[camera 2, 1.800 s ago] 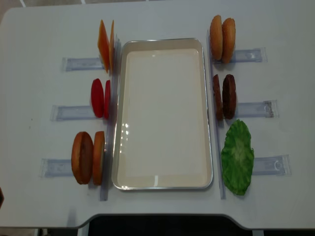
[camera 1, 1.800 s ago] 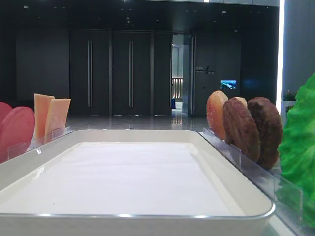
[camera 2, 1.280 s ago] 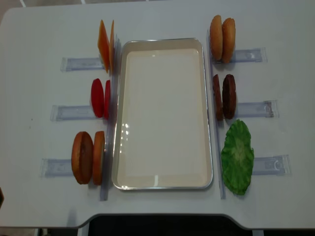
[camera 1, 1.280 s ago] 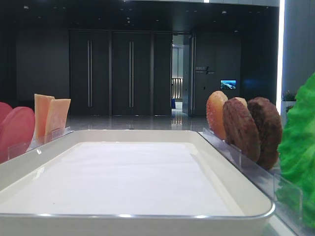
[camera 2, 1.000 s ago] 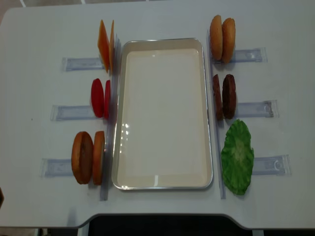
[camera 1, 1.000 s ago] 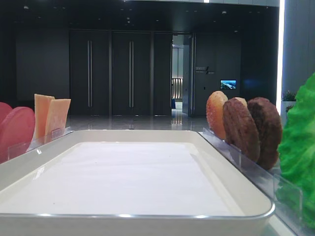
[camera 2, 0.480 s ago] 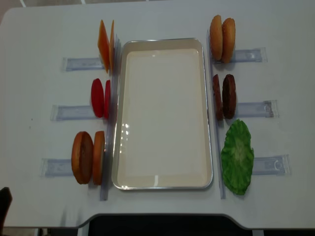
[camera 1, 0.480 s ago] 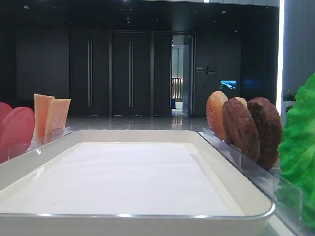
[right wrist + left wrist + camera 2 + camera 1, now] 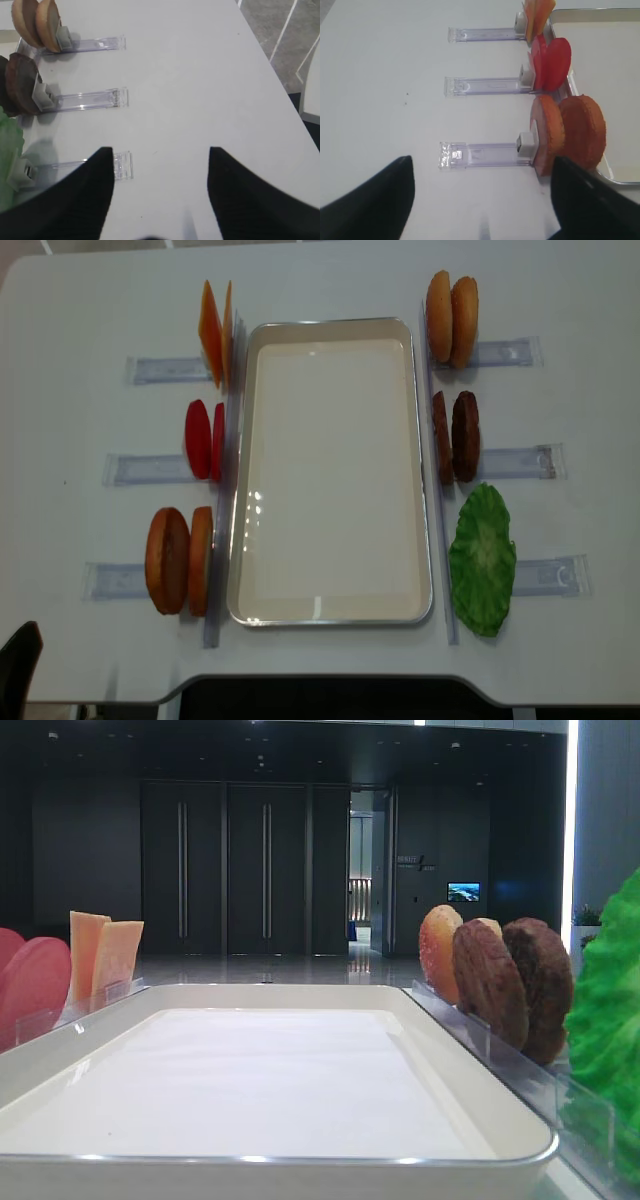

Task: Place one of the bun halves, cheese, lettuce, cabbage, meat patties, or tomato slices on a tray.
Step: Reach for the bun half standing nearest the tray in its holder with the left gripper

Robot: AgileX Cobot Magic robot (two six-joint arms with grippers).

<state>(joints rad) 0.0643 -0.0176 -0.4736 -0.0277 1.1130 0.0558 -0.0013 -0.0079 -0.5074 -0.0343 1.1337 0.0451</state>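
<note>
Nothing lies on the tray [image 9: 330, 475] yet, so the step in hand looks like the first reach for an ingredient. On the left of the desk [image 9: 70, 420], the left end effector [image 9: 482, 200] hangs low with its jaws spread wide and empty, just short of the near pair of bun halves [image 9: 567, 135] standing on edge in a clear rack [image 9: 480, 154]; beyond them stand the tomato slices [image 9: 551, 62] and the cheese [image 9: 539, 11]. To do this well, I judge it should come at the outer bun disc square to its faces, close on that one disc only, lift it clear of the rack, then carry it over the tray's rim. On the right, the right end effector [image 9: 160, 200] also stands spread and empty over bare desk, with the lettuce [image 9: 482, 558], meat patties [image 9: 455, 437] and far bun halves [image 9: 452, 318] racked beside the tray. No brand, label or readable writing shows on any of these things.
</note>
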